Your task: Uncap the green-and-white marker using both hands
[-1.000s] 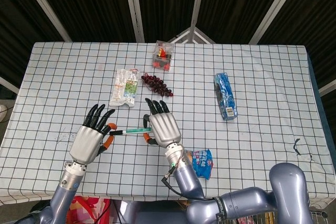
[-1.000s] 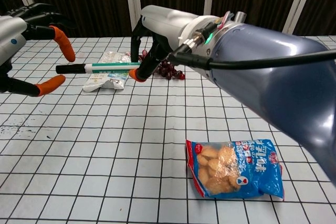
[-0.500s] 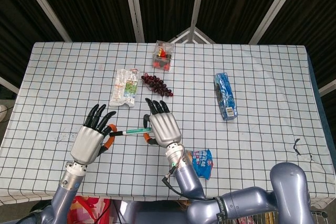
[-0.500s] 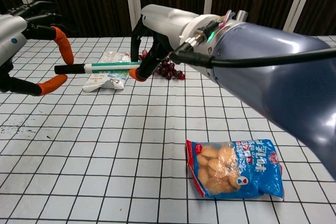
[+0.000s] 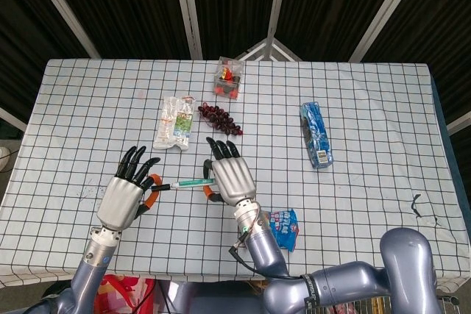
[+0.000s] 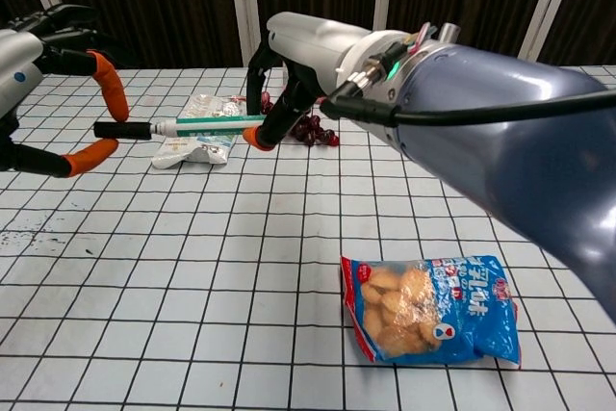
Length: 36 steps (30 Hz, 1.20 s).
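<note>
The green-and-white marker (image 5: 188, 182) (image 6: 207, 124) hangs level above the checked tablecloth between my two hands. My right hand (image 5: 231, 176) (image 6: 310, 45) pinches the green right end of its barrel with an orange-tipped thumb under it. The black cap (image 6: 123, 129) points left into my left hand (image 5: 124, 196) (image 6: 43, 60). There an orange-tipped finger (image 6: 111, 84) curves just above the cap and the thumb (image 6: 82, 156) lies below it, both gripping it. In the head view, a left fingertip sits right at the cap's end.
A blue snack bag (image 6: 433, 307) (image 5: 283, 227) lies near the front, right of the hands. Behind the marker are a clear packet (image 5: 175, 123) (image 6: 197, 141) and dark grapes (image 5: 219, 118). A small box (image 5: 228, 79) and a blue pack (image 5: 316, 134) lie farther off.
The marker is pulling apart, its barrel a little further right and its cap further into the left hand. The left hand's upper finger has curled down onto the cap.
</note>
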Available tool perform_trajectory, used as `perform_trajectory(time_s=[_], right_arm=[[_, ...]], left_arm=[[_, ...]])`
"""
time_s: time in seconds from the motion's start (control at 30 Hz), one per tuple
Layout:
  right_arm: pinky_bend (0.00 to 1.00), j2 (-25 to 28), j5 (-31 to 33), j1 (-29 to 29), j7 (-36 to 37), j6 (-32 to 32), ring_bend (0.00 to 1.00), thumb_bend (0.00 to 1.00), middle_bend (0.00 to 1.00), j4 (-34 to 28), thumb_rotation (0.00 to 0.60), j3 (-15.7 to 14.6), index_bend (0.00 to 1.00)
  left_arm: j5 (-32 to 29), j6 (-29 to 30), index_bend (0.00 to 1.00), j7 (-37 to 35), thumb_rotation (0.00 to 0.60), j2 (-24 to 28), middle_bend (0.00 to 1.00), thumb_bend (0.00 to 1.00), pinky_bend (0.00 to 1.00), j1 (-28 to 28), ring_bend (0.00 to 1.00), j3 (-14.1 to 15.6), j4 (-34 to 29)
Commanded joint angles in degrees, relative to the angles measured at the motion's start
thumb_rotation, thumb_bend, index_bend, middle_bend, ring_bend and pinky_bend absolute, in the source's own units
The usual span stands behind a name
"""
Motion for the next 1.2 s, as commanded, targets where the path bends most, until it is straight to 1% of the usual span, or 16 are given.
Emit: perform_trajectory(time_s=[0.03, 0.23, 0.37, 0.6, 0.73, 0.77, 0.8, 0.83, 0.9, 0.93, 0.97, 1.0, 1.03, 1.07, 1.13, 1.2], right_arm=[[0.05, 0.3, 0.0, -0.2, 0.2, 0.0, 0.06, 0.47, 0.03, -0.1, 0.6, -0.1, 0.81], [0.05, 1.6, 0.2, -1.5, 1.4, -0.5, 0.06, 0.46, 0.03, 0.7, 0.6, -0.9, 0.82], [0.05, 2.5, 1.0, -2.7, 2.0, -1.4, 0.06, 0.47, 0.03, 2.7, 0.6, -2.5, 0.82], [0.05, 2.4, 2.6, -4.8, 5.5, -6.2, 0.06, 0.47, 0.03, 9.9, 0.6, -5.3, 0.82], [0.05, 1.6, 2.8, -5.4, 7.0, -8.4, 0.06, 0.47, 0.03, 13.9, 0.6, -6.1, 0.82], [0.04, 1.5, 2.8, -5.5, 7.3, -8.8, 0.06, 0.47, 0.03, 14.5, 0.6, -6.2, 0.8], [0.04, 1.3, 2.9, -5.7, 7.7, -9.4, 0.06, 0.47, 0.03, 15.3, 0.6, -6.4, 0.77], [0.03, 1.2, 3.0, -5.8, 8.0, -10.0, 0.06, 0.47, 0.03, 15.9, 0.6, -6.5, 0.7], [0.01, 1.1, 3.3, -6.0, 8.4, -11.1, 0.05, 0.46, 0.03, 16.7, 0.6, -6.8, 0.51], [0.0, 1.2, 3.7, -6.1, 8.3, -11.7, 0.04, 0.44, 0.03, 17.0, 0.6, -7.0, 0.39], [0.0, 1.4, 4.0, -6.1, 8.2, -12.1, 0.03, 0.4, 0.02, 17.0, 0.6, -7.0, 0.28], [0.0, 1.6, 4.6, -6.1, 7.8, -12.4, 0.03, 0.36, 0.02, 16.8, 0.6, -7.0, 0.21], [0.0, 1.7, 4.9, -6.1, 7.6, -12.5, 0.02, 0.29, 0.01, 16.7, 0.6, -7.0, 0.11], [0.0, 1.8, 5.2, -6.1, 7.4, -12.4, 0.02, 0.25, 0.0, 16.5, 0.6, -6.9, 0.05], [0.0, 2.0, 5.6, -6.1, 7.2, -11.9, 0.02, 0.22, 0.0, 15.9, 0.6, -6.4, 0.0], [0.0, 2.6, 5.5, -6.5, 7.9, -11.4, 0.02, 0.22, 0.0, 14.9, 0.6, -5.8, 0.0]], left_arm=[[0.0, 0.4, 0.58, -0.5, 0.6, 0.0, 0.22, 0.48, 0.03, 0.2, 0.0, 0.1, 0.4], [0.3, 2.1, 0.58, -2.3, 0.6, 0.8, 0.22, 0.48, 0.03, 1.3, 0.0, 0.9, 1.6], [-1.0, 2.7, 0.56, -3.5, 0.6, 1.7, 0.21, 0.48, 0.03, 2.4, 0.0, 1.1, 2.8], [-4.7, 0.0, 0.52, -4.5, 0.6, 2.0, 0.21, 0.48, 0.03, 1.9, 0.0, -0.4, 4.8], [-5.5, -2.0, 0.51, -5.2, 0.6, 1.0, 0.21, 0.48, 0.03, 0.4, 0.0, -1.4, 5.9], [-5.7, -2.3, 0.5, -5.2, 0.6, 0.8, 0.21, 0.48, 0.03, 0.2, 0.0, -1.5, 6.1], [-6.0, -3.1, 0.47, -5.3, 0.6, 0.5, 0.21, 0.48, 0.03, -0.2, 0.0, -1.6, 6.5], [-6.3, -3.8, 0.42, -5.3, 0.6, 0.1, 0.2, 0.48, 0.03, -0.5, 0.0, -1.5, 6.8], [-6.5, -5.0, 0.32, -5.3, 0.6, -0.1, 0.17, 0.48, 0.03, -0.9, 0.0, -1.2, 7.1], [-6.8, -5.7, 0.23, -5.2, 0.6, -0.1, 0.15, 0.48, 0.03, -1.1, 0.0, -0.9, 7.1], [-6.8, -6.1, 0.16, -5.0, 0.6, 0.0, 0.12, 0.48, 0.03, -1.2, 0.0, -0.8, 7.0], [-6.8, -6.4, 0.08, -4.8, 0.6, 0.3, 0.09, 0.48, 0.03, -1.3, 0.0, -0.6, 6.7], [-6.7, -6.5, 0.03, -4.7, 0.6, 0.6, 0.06, 0.48, 0.03, -1.3, 0.0, -0.4, 6.5], [-6.6, -6.6, 0.01, -4.6, 0.6, 0.9, 0.05, 0.48, 0.03, -1.3, 0.0, -0.2, 6.1], [-6.1, -6.3, 0.0, -5.0, 0.6, 2.0, 0.04, 0.48, 0.03, -1.2, 0.0, 0.2, 4.6], [-5.3, -5.0, 0.0, -5.2, 0.6, 3.6, 0.03, 0.48, 0.03, -0.7, 0.0, 0.4, 2.9]])
